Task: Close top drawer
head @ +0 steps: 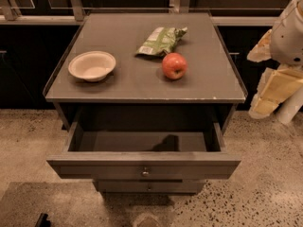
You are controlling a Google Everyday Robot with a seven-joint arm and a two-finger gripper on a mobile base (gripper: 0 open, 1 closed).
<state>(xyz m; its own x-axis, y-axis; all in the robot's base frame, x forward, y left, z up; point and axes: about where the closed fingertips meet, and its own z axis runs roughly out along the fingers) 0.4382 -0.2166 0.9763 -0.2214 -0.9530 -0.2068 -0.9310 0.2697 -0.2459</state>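
The top drawer (pixel 143 170) of the grey-brown cabinet stands pulled far out toward the camera. Its inside (pixel 142 141) is empty, and its wide front panel carries one small round metal knob (pixel 145 172) at the centre. My gripper (pixel 277 91) is at the right edge of the camera view. It hangs at the end of the white and cream arm, to the right of the cabinet and apart from the drawer.
On the cabinet top (pixel 128 79) are a pale bowl (pixel 92 65), a red apple (pixel 174 66) and a green snack bag (pixel 160 40). A narrower drawer front (pixel 149 187) sits below the open one. Dark counters run behind. The floor is speckled stone.
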